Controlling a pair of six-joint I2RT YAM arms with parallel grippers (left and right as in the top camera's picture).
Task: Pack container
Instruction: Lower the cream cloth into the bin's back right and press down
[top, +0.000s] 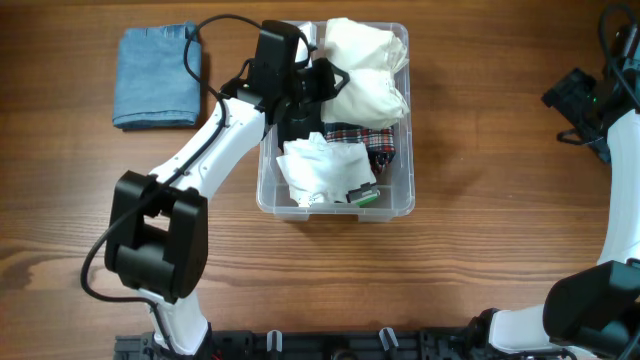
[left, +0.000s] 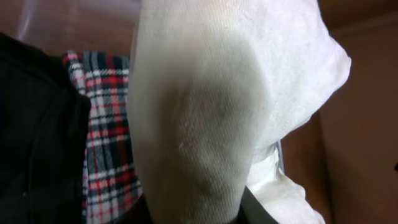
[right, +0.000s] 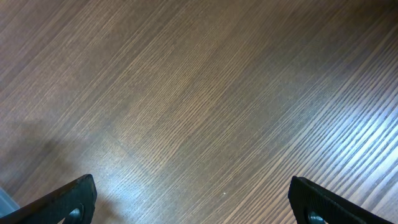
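Reaching into the container (top: 335, 213), the left hand (top: 335, 82), grip indiscernible, may drag the cream cloth (top: 372, 68) out if snagged; right hand (right: 193, 199) stands open.

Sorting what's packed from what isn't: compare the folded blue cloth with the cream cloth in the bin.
The blue cloth lies on the table, left of the container; the cream cloth sits inside it, at the far end. The blue cloth is folded flat and square; the cream cloth is a rumpled, bulging heap. Both are soft fabric.
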